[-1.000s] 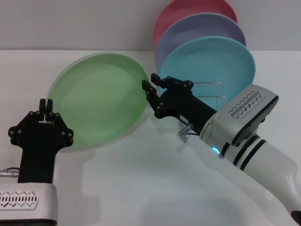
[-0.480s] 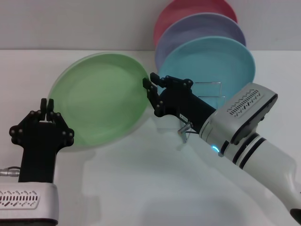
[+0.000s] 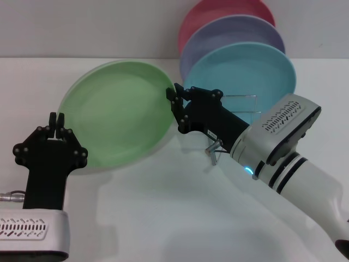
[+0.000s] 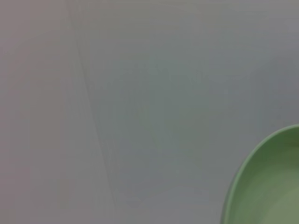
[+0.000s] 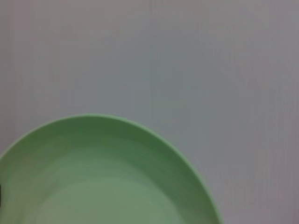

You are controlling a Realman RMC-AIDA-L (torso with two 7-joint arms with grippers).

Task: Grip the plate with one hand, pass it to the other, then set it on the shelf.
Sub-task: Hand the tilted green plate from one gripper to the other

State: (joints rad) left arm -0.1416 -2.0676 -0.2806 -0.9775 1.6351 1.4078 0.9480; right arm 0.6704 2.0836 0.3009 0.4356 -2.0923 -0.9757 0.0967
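Handover midway: plate [image 3: 117,112] tilted, centre-left of frame, left gripper [image 3: 56,121] fingers clenched on its left edge, right gripper [image 3: 173,98] fingers grasping its right edge; shelf [image 3: 240,103] placement pending.

Three plates stand on edge toward the back right of a white table [image 3: 163,218], overlapping one behind another. Nearest is a light blue plate [image 3: 256,71], its concave face turned toward the viewer. Behind it, and showing above its rim, is a lavender plate [image 3: 234,34]. Farthest back stands a pink plate [image 3: 218,12] — only its upper arc and left edge are visible, cut off at the top. A plain pale wall [image 3: 82,27] runs behind the table — it meets the tabletop in a straight horizontal line.
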